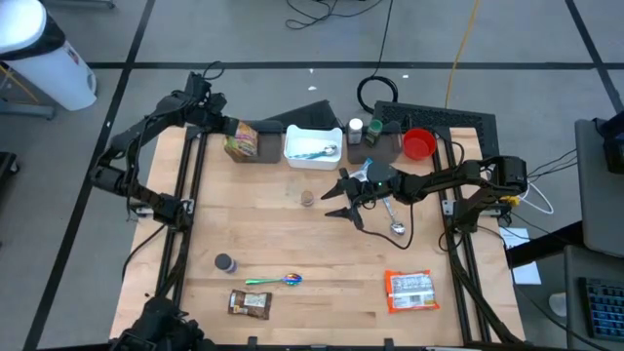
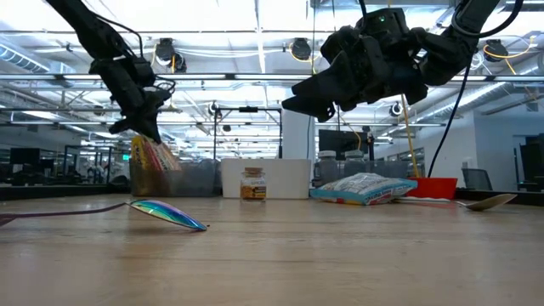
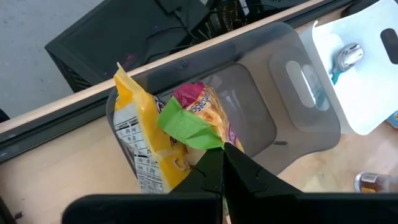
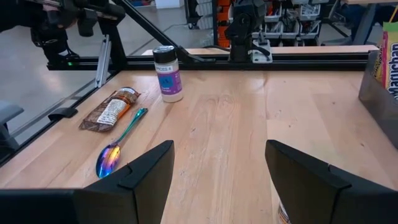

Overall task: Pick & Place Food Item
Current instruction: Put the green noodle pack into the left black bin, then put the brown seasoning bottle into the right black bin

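Observation:
A yellow food packet (image 3: 146,143) with a green and pink upper part stands in the grey see-through bin (image 3: 273,112) at the table's far left. My left gripper (image 3: 222,177) is shut on it from above; the high view shows this gripper (image 1: 226,130) at the bin (image 1: 255,142). My right gripper (image 1: 336,200) hovers open over the table's middle, with nothing between its fingers (image 4: 146,177). An orange food packet (image 1: 409,290) lies flat near the front right, and a brown bar (image 1: 249,304) lies near the front left. My left gripper pinches the packet's green upper corner (image 3: 193,130) between its two shut fingers. The fingers slant down at it from above. The packet hangs tilted below them with its lower part inside the grey bin (image 2: 153,170). Whether it rests on the bin's floor, I cannot tell.
A white tray (image 1: 312,144) holding a utensil stands right of the grey bin. A red bowl (image 1: 419,143) and a jar (image 1: 356,131) stand at the far right. A small jar (image 1: 307,198), a metal spoon (image 1: 393,216), a shimmering spoon (image 1: 273,281) and a spice jar (image 1: 225,262) are spread over the wood.

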